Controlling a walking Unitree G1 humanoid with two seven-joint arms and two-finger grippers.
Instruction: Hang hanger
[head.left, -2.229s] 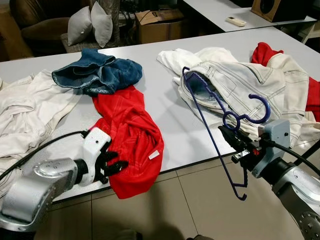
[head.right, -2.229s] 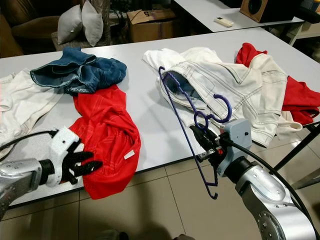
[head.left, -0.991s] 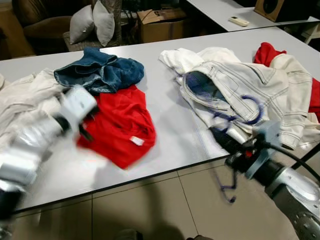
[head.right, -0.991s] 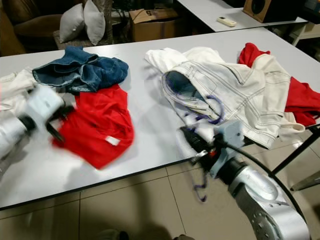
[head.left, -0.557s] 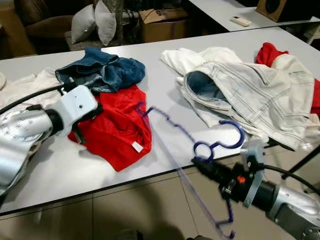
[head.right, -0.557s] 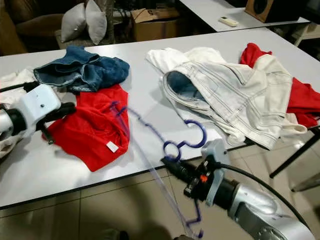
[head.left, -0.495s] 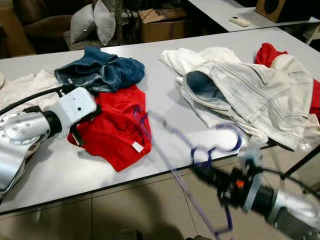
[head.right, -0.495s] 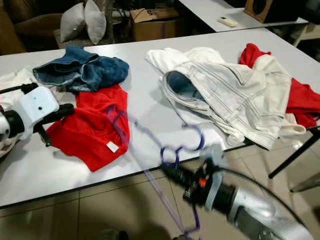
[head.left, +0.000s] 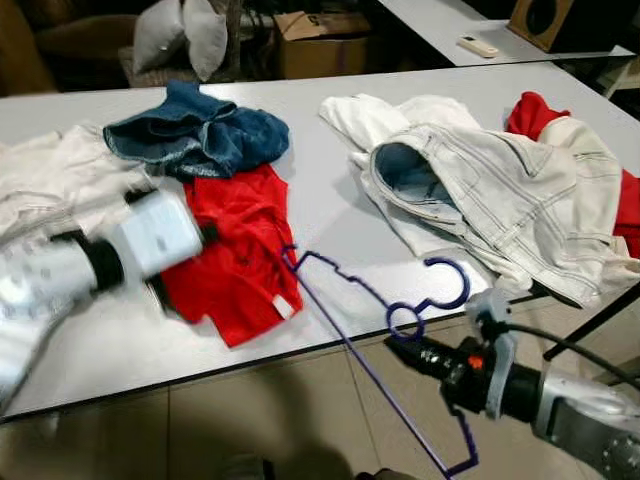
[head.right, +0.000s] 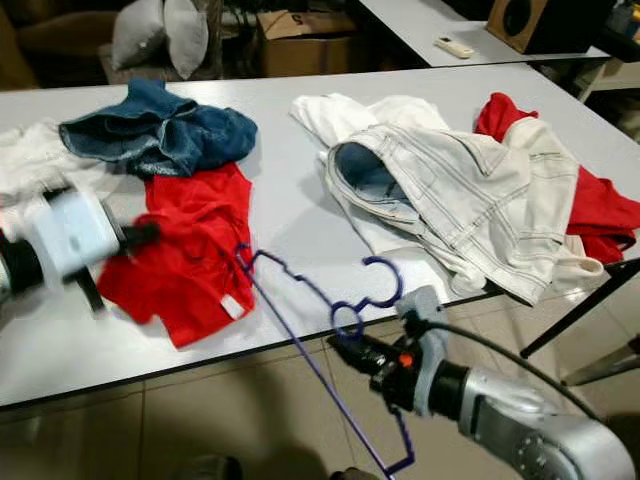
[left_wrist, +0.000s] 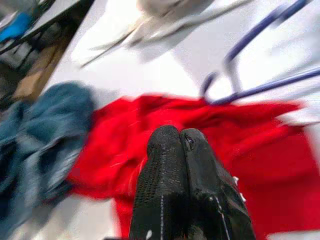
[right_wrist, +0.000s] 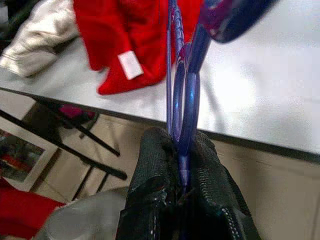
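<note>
A blue plastic hanger (right_wrist: 182, 95) is tilted over the table's front edge. Its hook (head.left: 466, 285) points up and its lower corner hangs below the edge. My right gripper (head.left: 405, 345) is shut on the hanger's neck just below the twisted loop, in front of the white table (head.left: 320, 160). My left gripper (head.right: 140, 233), blurred by motion, is at the left side of a red garment (head.left: 240, 260) lying on the table. In the left wrist view its fingertips (left_wrist: 170, 142) are pressed together over the red cloth, and I see nothing between them.
Blue jeans (head.left: 200, 135) lie behind the red garment. A white denim jacket (head.left: 500, 190) is on the right with red cloth (head.left: 530, 110) beyond it, and white cloth (head.left: 50, 175) lies at the left. Cushions (head.left: 180, 35), a cardboard box (head.left: 320, 40) and a second table (head.left: 450, 20) stand behind.
My right gripper has carried the hanger off the white jacket, down and left to the table's front edge. My left gripper has swung up to the red garment, which now lies further onto the table.
</note>
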